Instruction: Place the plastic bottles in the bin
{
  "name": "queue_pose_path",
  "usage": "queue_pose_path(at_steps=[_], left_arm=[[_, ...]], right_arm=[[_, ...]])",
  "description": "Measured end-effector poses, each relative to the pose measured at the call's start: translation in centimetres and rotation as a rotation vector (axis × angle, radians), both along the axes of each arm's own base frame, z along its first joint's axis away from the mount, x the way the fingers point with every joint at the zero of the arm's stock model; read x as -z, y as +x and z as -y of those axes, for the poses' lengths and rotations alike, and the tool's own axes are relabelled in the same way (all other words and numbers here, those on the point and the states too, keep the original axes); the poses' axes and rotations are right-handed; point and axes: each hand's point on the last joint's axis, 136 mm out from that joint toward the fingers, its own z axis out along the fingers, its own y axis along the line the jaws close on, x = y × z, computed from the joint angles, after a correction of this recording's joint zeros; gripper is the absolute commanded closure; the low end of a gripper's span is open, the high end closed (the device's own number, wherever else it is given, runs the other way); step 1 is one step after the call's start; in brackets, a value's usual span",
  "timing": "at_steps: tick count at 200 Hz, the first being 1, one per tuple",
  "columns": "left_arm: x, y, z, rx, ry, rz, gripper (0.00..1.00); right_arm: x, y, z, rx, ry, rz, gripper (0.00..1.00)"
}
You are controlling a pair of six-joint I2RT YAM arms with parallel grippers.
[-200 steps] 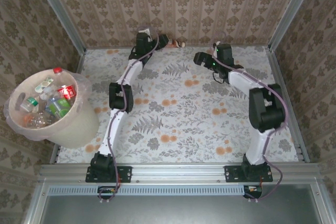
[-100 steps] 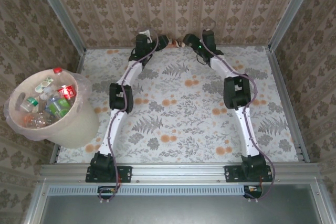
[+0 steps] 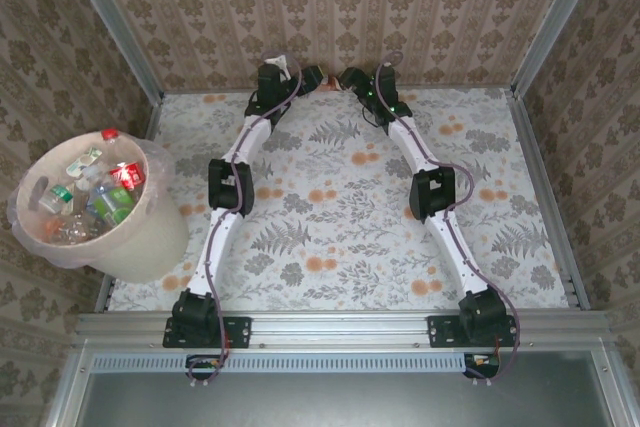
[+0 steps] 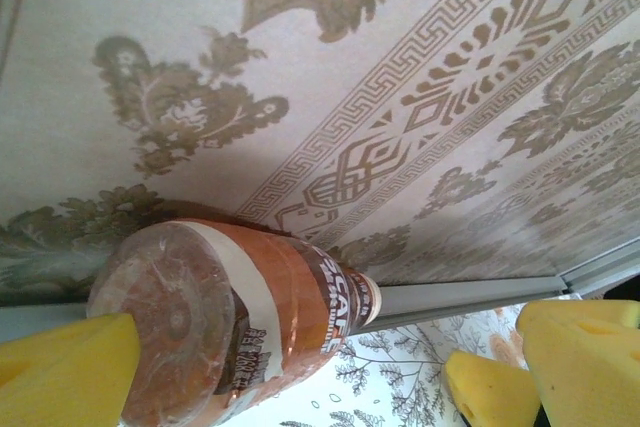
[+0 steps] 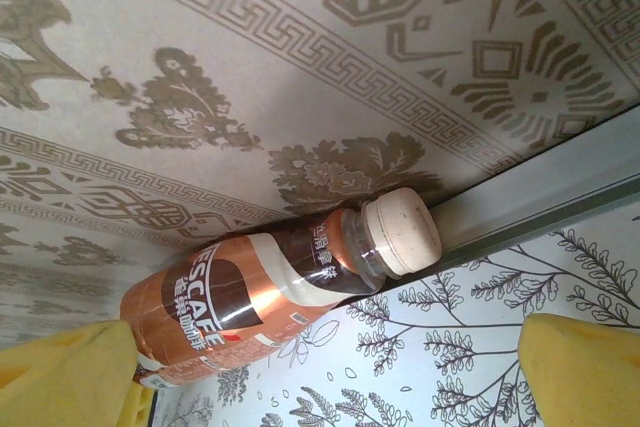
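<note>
At 12 o'clock on the floral table [image 3: 340,217], a copper-labelled bottle [image 3: 331,85] with a white cap [image 5: 402,231] lies on its side against the back wall [image 3: 330,7]. The left gripper [image 3: 316,78] and right gripper [image 3: 347,78] meet there, each spread wide and holding nothing; the left one's yellow pads [image 4: 68,367] flank the bottle's base. The bin [image 3: 140,247] stands at 9 o'clock beside the table, holding plastic bottles [image 3: 85,197].
</note>
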Motion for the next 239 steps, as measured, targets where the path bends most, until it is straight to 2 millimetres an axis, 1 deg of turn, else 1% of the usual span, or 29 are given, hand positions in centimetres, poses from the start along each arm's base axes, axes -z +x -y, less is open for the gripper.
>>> queue_pose_path(at_steps=[44, 65, 87, 112, 126, 144, 164, 179, 188, 199, 210, 221, 239], left_arm=[[0.0, -1.0, 1.6, 0.061, -0.040, -0.033, 0.00], [1.0, -1.7, 2.8, 0.091, -0.044, -0.063, 0.00], [1.9, -2.7, 4.2, 0.128, -0.083, -0.122, 0.03], [1.6, -4.3, 6.7, 0.202, -0.145, -0.160, 0.01], [1.4, -5.7, 8.7, 0.251, -0.153, -0.180, 0.01], [1.0, -7.4, 10.9, 0.301, -0.155, -0.199, 0.03], [0.0, -10.6, 13.8, 0.374, -0.167, -0.232, 0.04], [-0.8, -13.3, 15.1, 0.407, -0.160, -0.266, 0.04], [-1.8, -14.8, 15.4, 0.420, -0.152, -0.272, 0.03], [-3.0, -16.3, 15.1, 0.429, -0.138, -0.269, 0.03], [-4.7, -17.0, 14.3, 0.418, -0.123, -0.244, 0.02], [-6.6, -17.0, 13.3, 0.395, -0.109, -0.201, 0.01], [-9.4, -16.3, 11.9, 0.347, -0.089, -0.120, 0.01]], right_arm=[[-0.1, 0.1, 0.3, -0.007, 0.025, -0.005, 0.01], [-0.1, 0.1, 0.7, -0.008, 0.025, -0.005, 0.00], [-0.1, 0.1, 0.9, -0.017, 0.018, -0.006, 0.00], [0.0, 0.1, 1.1, -0.025, 0.012, -0.009, 0.00], [0.1, 0.0, 1.3, -0.026, 0.003, -0.018, 0.00], [0.0, -0.2, 2.9, -0.009, -0.017, -0.051, 0.00], [0.7, -0.8, 5.3, 0.038, -0.048, -0.130, 0.00], [0.9, -1.2, 6.8, 0.070, -0.071, -0.177, 0.00], [1.2, -1.7, 7.4, 0.084, -0.090, -0.209, 0.00], [1.4, -2.1, 7.9, 0.093, -0.105, -0.238, 0.00], [1.6, -2.4, 7.9, 0.093, -0.111, -0.254, 0.00], [1.7, -2.6, 7.9, 0.090, -0.114, -0.266, 0.00], [1.8, -2.8, 7.7, 0.083, -0.124, -0.276, 0.01]])
